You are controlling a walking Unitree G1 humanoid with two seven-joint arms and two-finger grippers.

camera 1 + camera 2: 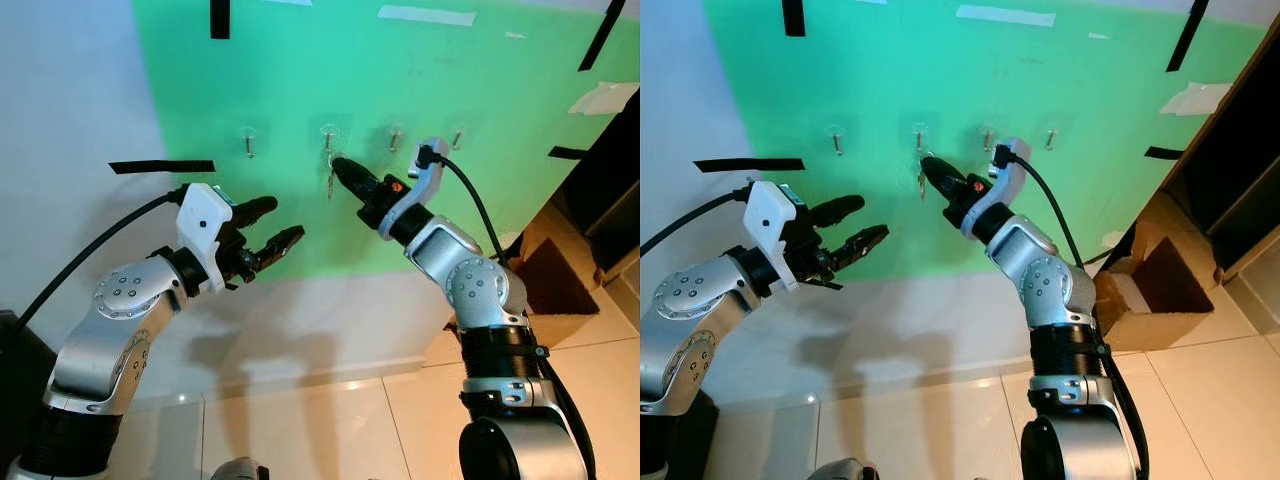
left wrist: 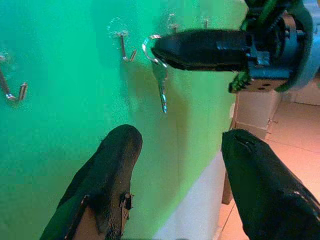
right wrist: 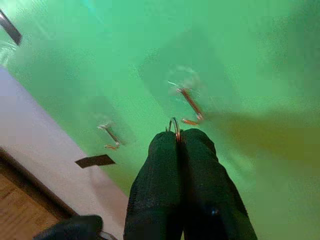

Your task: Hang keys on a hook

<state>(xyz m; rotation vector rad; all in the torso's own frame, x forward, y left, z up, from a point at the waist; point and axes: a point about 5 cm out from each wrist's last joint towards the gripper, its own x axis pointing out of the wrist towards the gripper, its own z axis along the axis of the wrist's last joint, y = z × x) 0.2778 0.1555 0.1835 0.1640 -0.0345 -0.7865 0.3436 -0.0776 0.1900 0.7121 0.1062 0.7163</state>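
Green backing covers the wall (image 1: 300,230), with a row of small metal hooks stuck across it. The right gripper (image 1: 340,166) is clamped on the ring of a key (image 2: 161,85), held just beside the second hook (image 1: 328,138) from the left; the key blade dangles below the fingertips. The left gripper (image 1: 275,225) hovers nearby with fingers spread, holding nothing. The key looks light, stiff and slick, likely to swing, so pinching the ring low and leaving its top loop free seems the best hold.
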